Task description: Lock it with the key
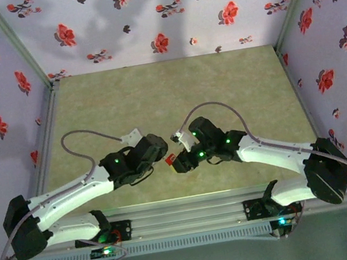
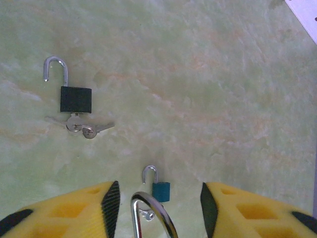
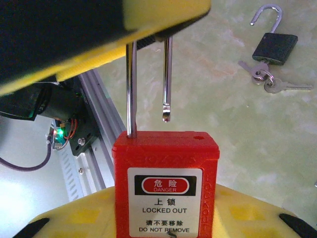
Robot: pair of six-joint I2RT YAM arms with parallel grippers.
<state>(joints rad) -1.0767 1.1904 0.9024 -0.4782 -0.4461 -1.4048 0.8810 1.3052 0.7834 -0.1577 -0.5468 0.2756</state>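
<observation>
Where the two arms meet at the centre of the top view, the red padlock [image 1: 170, 160] sits between them. The left gripper [image 1: 161, 154] is at its left and the right gripper [image 1: 180, 162] at its right, the right one gripping it, so the right arm is nearer.

In the left wrist view, the padlock's steel shackle [image 2: 133, 218] rises at bottom centre between the yellow fingers [image 2: 111, 201]. They stand spread, with a gap on each side. A black padlock [image 2: 76, 99] lies on the table at upper left, its keys [image 2: 84, 128] just below it. A small blue padlock [image 2: 161, 191] shows just above the shackle.

In the right wrist view, the right gripper pinches the red body at bottom centre, its long axis running up the frame. The shackle is raised, and its bow passes under the left arm's yellow finger at the top. Its free leg ends clear above the body, a little left of its hole. As I judge it, the coming move turns on bringing that leg over the hole and pressing down. Whether a key sits in the red padlock I cannot tell.
</observation>
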